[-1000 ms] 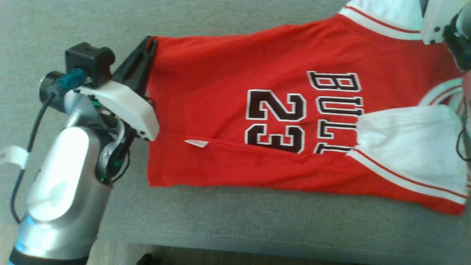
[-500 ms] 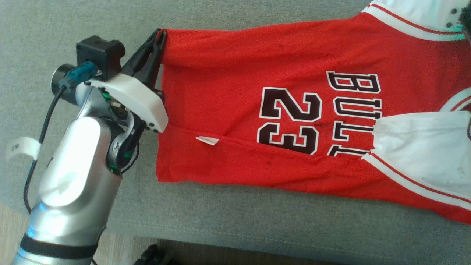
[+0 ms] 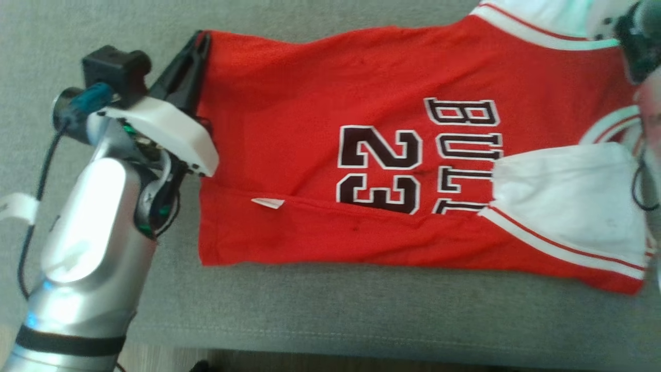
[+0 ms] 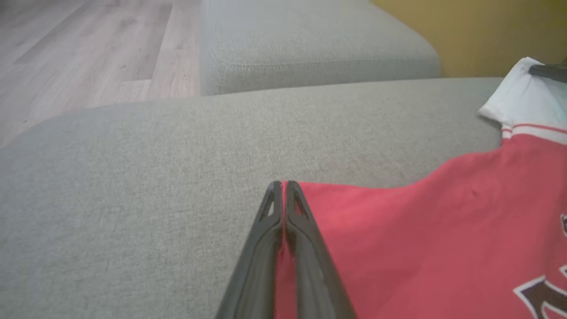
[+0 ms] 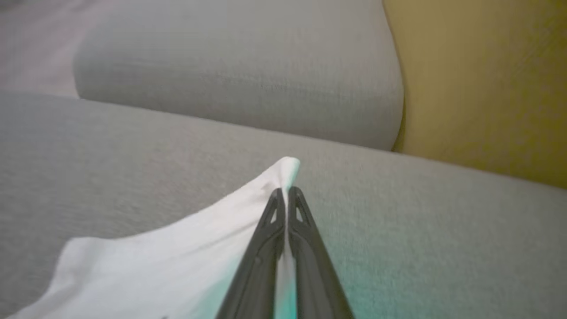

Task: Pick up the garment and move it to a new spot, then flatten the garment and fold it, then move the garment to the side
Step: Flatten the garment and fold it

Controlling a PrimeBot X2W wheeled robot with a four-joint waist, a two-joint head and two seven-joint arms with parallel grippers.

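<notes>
I see the garment (image 3: 320,170) lying mostly flat on the sofa seat (image 3: 361,310), with its hem toward frame left and its shoulders toward frame right in the head view. My left gripper (image 3: 200,41) is on the hem's upper-left corner. My right gripper (image 5: 287,191) is on the garment's upper-right corner.

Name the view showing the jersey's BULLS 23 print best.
Head view: the print lies nearly whole, one edge under a fold. Left wrist view catches a corner; right wrist view shows the white sleeve.

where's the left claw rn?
Head view, upper left: the left claw is shut on the jersey's hem corner, held a little above the grey sofa cushion.
</notes>
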